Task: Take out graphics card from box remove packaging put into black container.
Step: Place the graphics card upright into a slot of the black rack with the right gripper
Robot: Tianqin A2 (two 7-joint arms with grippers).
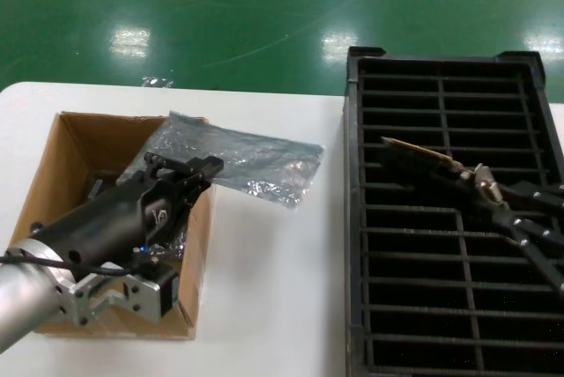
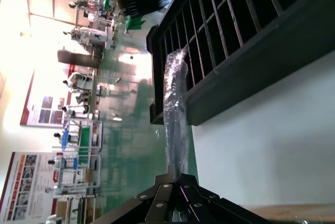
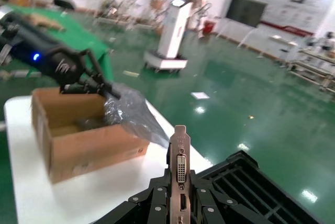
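Note:
The silvery crinkly packaging hangs out over the right wall of the brown box and above the white table, with my left gripper shut on its near end. In the left wrist view the packaging runs edge-on away from that gripper. My right gripper is shut on the graphics card, held bare and tilted above the slats of the black container. In the right wrist view the card's silver bracket stands upright in the right gripper.
A white table carries the box on the left and the container on the right, with a bare strip between them. Dark items lie inside the box. Green floor lies beyond the far table edge.

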